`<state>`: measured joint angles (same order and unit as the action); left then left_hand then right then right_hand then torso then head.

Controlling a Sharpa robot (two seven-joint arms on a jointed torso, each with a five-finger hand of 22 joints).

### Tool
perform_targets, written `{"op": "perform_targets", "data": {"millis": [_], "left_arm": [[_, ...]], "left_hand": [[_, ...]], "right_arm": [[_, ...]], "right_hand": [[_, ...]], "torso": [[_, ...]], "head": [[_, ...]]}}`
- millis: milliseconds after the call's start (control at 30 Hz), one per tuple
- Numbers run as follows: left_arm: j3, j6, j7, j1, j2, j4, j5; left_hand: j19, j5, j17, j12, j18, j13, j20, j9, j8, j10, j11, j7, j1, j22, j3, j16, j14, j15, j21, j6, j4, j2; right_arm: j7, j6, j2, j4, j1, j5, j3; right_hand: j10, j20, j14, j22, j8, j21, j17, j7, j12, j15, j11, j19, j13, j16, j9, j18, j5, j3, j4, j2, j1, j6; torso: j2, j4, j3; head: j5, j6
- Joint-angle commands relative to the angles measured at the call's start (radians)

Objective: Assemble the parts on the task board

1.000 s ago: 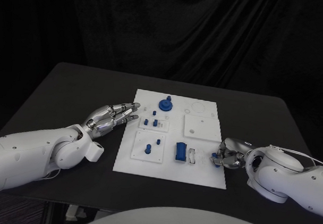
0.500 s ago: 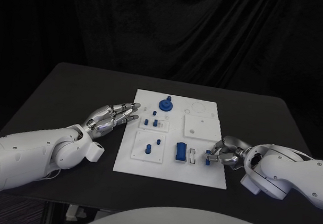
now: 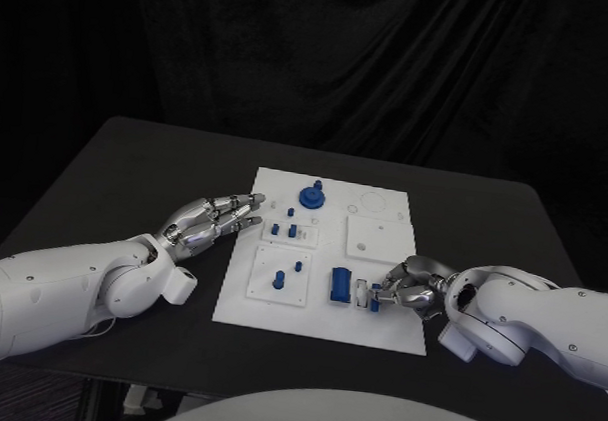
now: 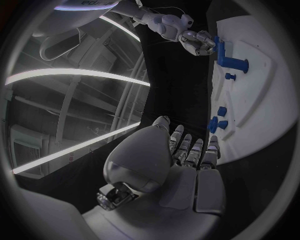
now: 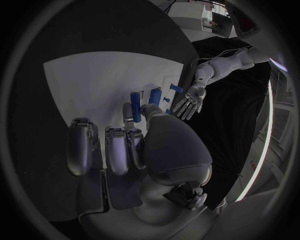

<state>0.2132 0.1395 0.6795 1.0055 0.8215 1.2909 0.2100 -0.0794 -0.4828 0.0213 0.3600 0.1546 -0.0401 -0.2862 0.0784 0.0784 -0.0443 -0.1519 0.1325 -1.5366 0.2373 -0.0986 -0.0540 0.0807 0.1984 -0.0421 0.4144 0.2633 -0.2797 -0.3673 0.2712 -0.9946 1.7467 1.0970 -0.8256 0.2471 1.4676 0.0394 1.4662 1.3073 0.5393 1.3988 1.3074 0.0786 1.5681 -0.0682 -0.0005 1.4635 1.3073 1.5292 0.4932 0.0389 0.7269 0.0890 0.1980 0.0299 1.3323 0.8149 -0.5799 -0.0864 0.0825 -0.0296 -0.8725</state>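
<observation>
The white task board [image 3: 380, 328] lies mid-table. A blue knob [image 3: 312, 193] stands near its far edge, small blue pegs [image 3: 291, 231] and a peg [image 3: 281, 277] stand in the left plates, and a blue block [image 3: 340, 284] sits in the middle. My right hand [image 3: 410, 286] hovers over the board's near right part, fingers curled, pinching a small blue part [image 3: 377, 300] just right of the block. In the right wrist view its fingers [image 5: 119, 147] point at the block [image 5: 135, 107]. My left hand [image 3: 217, 217] hovers beside the board's left edge, fingers apart and holding nothing.
A plain white square plate [image 3: 380, 238] sits on the board's right side, beyond my right hand. Black table [image 3: 134, 174] surrounds the board, with a dark curtain behind. The left wrist view shows the board [image 4: 262, 90] and my right hand [image 4: 197, 42] across it.
My right hand has moved left from the board's right edge onto the board, bringing the small blue part close to the blue block. The left hand has not moved.
</observation>
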Motion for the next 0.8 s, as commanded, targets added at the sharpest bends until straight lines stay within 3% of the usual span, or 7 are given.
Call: {"op": "perform_targets", "data": {"millis": [33,567,733,800], "left_arm": [[-0.001,0.015,0.037,-0.002,-0.003,0.001,-0.006],[-0.001,0.022,0.035,-0.005,-0.006,-0.002,-0.006],[-0.001,0.026,0.034,-0.007,-0.008,-0.005,-0.006],[-0.001,0.028,0.033,-0.008,-0.009,-0.006,-0.006]], "left_hand": [[-0.004,-0.004,0.001,0.002,0.000,-0.001,-0.002,-0.001,0.003,0.002,-0.008,0.002,-0.010,-0.001,0.007,-0.004,-0.003,0.007,-0.002,-0.004,0.000,0.001],[-0.003,-0.004,0.001,0.002,0.000,-0.001,-0.002,-0.002,0.002,0.002,-0.009,0.002,-0.010,-0.003,0.010,-0.003,-0.004,0.007,-0.001,-0.006,-0.001,0.001],[-0.003,-0.004,0.001,0.002,-0.001,-0.001,-0.002,-0.002,0.002,0.002,-0.011,0.003,-0.010,-0.004,0.011,-0.003,-0.004,0.007,-0.001,-0.007,-0.001,0.001],[-0.003,-0.004,0.000,0.001,-0.001,-0.001,-0.002,-0.002,0.002,0.002,-0.011,0.003,-0.010,-0.004,0.012,-0.003,-0.005,0.008,-0.001,-0.007,-0.001,0.000]], "right_arm": [[0.010,-0.050,0.009,-0.008,0.001,0.019,0.000],[0.010,-0.050,0.048,-0.056,0.001,0.020,0.000],[0.015,-0.045,0.054,-0.062,0.001,0.020,0.000],[0.018,-0.039,0.055,-0.064,0.001,0.020,0.000]], "right_hand": [[0.103,0.008,0.092,0.207,-0.004,-0.004,0.207,0.004,0.003,0.008,0.008,0.040,0.263,0.002,-0.001,0.003,-0.006,0.049,-0.040,-0.003,-0.011,-0.004],[0.103,0.011,0.091,0.203,-0.011,-0.018,0.205,0.004,0.003,0.010,0.009,0.033,0.263,0.002,-0.008,0.007,-0.103,0.048,-0.013,0.001,-0.047,-0.005],[0.103,0.011,0.091,0.202,-0.011,-0.021,0.205,0.004,0.003,0.010,0.009,0.032,0.263,0.001,-0.010,0.008,-0.168,0.041,0.006,0.006,-0.064,-0.003],[0.103,0.011,0.091,0.201,-0.011,-0.022,0.205,0.004,0.003,0.010,0.009,0.031,0.263,0.002,-0.010,0.008,-0.176,0.040,0.009,0.008,-0.067,-0.003]], "torso": [[-0.001,0.0008,-0.0010],[0.000,0.0025,-0.0012],[0.001,0.0019,-0.0015],[0.001,0.0018,-0.0013]], "head": [[0.000,0.000],[0.006,0.000],[0.005,0.000],[0.005,0.000]]}}
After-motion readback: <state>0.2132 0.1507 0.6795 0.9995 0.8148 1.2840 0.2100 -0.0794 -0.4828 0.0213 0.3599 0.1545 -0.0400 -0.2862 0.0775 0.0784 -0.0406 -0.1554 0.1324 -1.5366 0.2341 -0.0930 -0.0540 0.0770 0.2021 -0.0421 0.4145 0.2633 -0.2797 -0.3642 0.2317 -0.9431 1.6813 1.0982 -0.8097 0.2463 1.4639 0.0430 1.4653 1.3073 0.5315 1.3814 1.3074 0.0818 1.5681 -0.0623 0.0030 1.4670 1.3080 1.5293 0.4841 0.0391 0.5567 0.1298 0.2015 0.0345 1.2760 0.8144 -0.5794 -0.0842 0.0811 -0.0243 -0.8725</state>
